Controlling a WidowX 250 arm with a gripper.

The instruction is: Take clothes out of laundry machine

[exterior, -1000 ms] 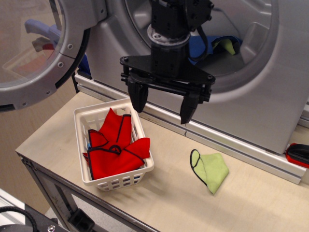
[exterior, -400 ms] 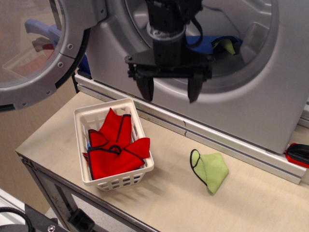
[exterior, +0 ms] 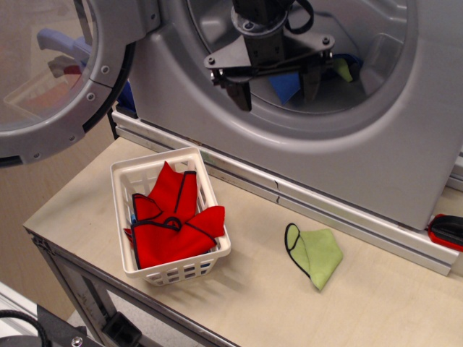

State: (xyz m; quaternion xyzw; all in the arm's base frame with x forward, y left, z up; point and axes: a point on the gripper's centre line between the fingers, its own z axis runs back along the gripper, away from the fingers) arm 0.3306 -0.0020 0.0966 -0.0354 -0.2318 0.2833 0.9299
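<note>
The silver-grey laundry machine [exterior: 376, 166] fills the back, its round door [exterior: 51, 79] swung open to the left. Inside the drum lies a bright-blue cloth [exterior: 286, 84] with a yellow-green piece [exterior: 343, 69] at its right. My black gripper [exterior: 278, 92] is open at the mouth of the drum, its two fingers spread wide. The blue cloth shows between them, just behind. The fingers hold nothing. Part of the blue cloth is hidden behind the gripper.
A white basket [exterior: 123, 188] with red black-edged cloths [exterior: 172, 220] stands on the table at the left. A light-green cloth [exterior: 316, 253] lies on the table at the right. A red and black object [exterior: 447, 231] sits at the far right edge.
The gripper has moved back from over the table into the drum opening, staying open. Cloths and basket have not moved.
</note>
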